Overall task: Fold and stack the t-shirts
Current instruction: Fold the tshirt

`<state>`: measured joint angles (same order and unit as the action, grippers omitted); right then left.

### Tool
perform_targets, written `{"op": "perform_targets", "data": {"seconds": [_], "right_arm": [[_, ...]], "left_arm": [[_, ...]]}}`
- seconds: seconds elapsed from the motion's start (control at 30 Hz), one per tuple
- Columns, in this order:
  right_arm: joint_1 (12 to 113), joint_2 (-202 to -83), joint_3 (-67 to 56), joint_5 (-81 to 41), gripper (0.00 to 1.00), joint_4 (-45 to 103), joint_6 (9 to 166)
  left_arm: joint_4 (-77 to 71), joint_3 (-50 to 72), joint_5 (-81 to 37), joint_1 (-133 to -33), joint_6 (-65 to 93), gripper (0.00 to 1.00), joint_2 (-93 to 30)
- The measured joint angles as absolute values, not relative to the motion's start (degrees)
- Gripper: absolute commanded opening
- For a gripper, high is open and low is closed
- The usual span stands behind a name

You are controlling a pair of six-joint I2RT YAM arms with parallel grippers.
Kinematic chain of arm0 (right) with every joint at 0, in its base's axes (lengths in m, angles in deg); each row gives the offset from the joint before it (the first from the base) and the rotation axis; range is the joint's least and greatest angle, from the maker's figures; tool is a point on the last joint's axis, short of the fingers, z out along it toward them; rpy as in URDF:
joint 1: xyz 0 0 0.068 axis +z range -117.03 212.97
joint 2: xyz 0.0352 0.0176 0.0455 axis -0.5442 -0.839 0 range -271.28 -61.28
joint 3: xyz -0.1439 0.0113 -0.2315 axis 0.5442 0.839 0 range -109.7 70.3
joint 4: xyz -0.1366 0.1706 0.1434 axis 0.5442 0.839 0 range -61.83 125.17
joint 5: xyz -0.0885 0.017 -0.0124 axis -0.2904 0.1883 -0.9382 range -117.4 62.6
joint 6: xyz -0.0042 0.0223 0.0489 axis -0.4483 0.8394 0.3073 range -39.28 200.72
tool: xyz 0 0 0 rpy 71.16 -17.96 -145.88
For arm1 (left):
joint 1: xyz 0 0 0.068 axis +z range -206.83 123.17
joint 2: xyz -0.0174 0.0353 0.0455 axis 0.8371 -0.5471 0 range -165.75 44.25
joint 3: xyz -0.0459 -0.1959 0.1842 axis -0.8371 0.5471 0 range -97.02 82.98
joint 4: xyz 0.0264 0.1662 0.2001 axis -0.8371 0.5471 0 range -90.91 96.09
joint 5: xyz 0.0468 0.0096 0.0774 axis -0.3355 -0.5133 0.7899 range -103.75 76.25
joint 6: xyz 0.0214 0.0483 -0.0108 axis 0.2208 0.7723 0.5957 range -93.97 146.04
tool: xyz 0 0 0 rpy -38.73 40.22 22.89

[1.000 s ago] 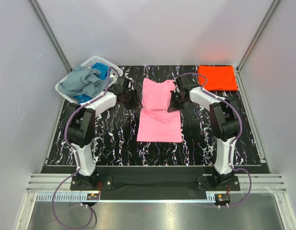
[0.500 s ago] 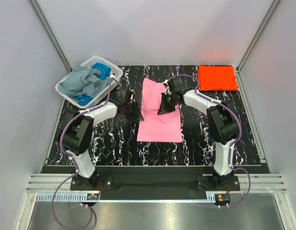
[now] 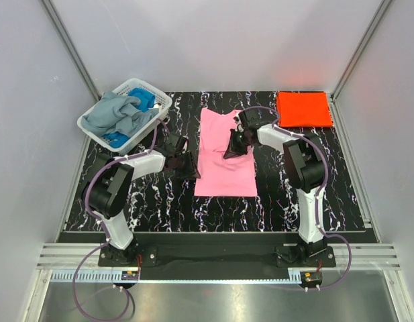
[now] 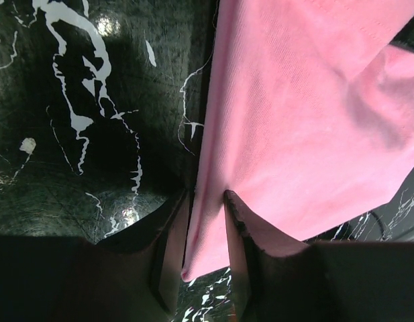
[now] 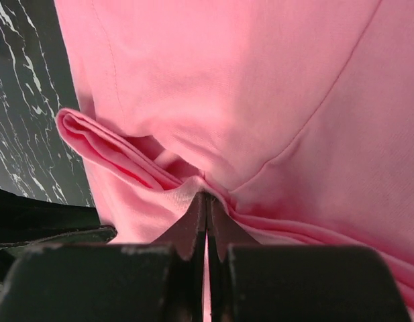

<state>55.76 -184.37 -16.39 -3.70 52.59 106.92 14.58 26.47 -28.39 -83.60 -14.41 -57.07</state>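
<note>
Only the right claw stays clamped on your pink t-shirt [image 3: 223,176]; the left claw [image 3: 187,166] has slid nearer along its left edge, the right claw [image 3: 234,149] barely shifted.

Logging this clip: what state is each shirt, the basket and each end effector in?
pink t-shirt: spread on the table, partly folded.
orange-red t-shirt: folded, far right corner.
grey-blue t-shirt: crumpled in the basket.
blue t-shirt: crumpled beneath it.
basket: upright, holding both.
left end effector: part open around the pink t-shirt's edge.
right end effector: shut on a pink fold.
</note>
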Motion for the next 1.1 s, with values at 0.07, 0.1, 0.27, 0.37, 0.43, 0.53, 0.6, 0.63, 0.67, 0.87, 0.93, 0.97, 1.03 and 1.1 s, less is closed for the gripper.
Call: {"op": "perform_targets", "data": {"seconds": [0.07,0.1,0.27,0.37,0.43,0.53,0.6,0.63,0.67,0.87,0.93,0.97,1.03,1.1], "right_arm": [[55.38,-184.35,-16.39,-3.44,0.01,52.05,106.94],[55.34,-184.30,-16.39,-3.28,0.01,51.96,106.94],[55.36,-183.74,-17.20,-3.76,0.16,52.99,106.46],[55.10,-182.51,-17.81,-5.23,0.26,55.19,105.52],[54.14,-180.24,-17.14,-5.23,0.37,56.31,104.62],[50.95,-175.84,-15.80,-3.74,0.44,58.45,101.21],[48.61,-174.14,-16.24,-3.48,0.44,60.59,97.72],[47.49,-173.81,-16.44,-2.89,0.44,61.44,95.93],[46.62,-173.79,-16.50,-2.23,0.44,62.21,94.20],[43.41,-174.16,-16.22,2.66,0.44,66.30,86.92],[41.99,-175.39,-17.07,4.02,0.45,67.78,84.80],[41.44,-176.06,-17.40,4.43,0.48,68.29,83.84],[40.35,-177.88,-17.79,5.31,0.48,69.12,81.72],[39.58,-179.58,-17.86,5.74,0.47,70.19,80.14]], "left_arm": [[14.60,26.47,-28.10,-83.66,-14.50,0.34,-57.05],[14.62,26.45,-27.93,-83.71,-14.52,0.34,-57.05],[15.56,25.94,-26.70,-83.97,-14.28,0.37,-56.96],[17.57,24.87,-24.76,-83.90,-12.77,0.42,-56.61],[19.30,23.80,-24.19,-83.44,-11.44,0.45,-56.33],[20.28,20.65,-25.06,-81.67,-8.31,0.49,-56.28],[20.17,17.40,-26.68,-80.27,-6.13,0.51,-56.42],[19.95,15.08,-27.73,-79.62,-4.68,0.51,-56.85],[19.45,13.18,-28.47,-79.09,-3.48,0.51,-57.38],[17.49,5.29,-33.06,-78.04,3.77,0.51,-63.72],[17.66,4.00,-34.59,-78.04,5.96,0.52,-66.47],[17.83,3.61,-35.05,-78.04,6.86,0.52,-67.74],[18.77,3.04,-35.60,-78.07,8.28,0.52,-69.86],[19.91,2.69,-35.75,-78.09,9.24,0.52,-71.15]]}}
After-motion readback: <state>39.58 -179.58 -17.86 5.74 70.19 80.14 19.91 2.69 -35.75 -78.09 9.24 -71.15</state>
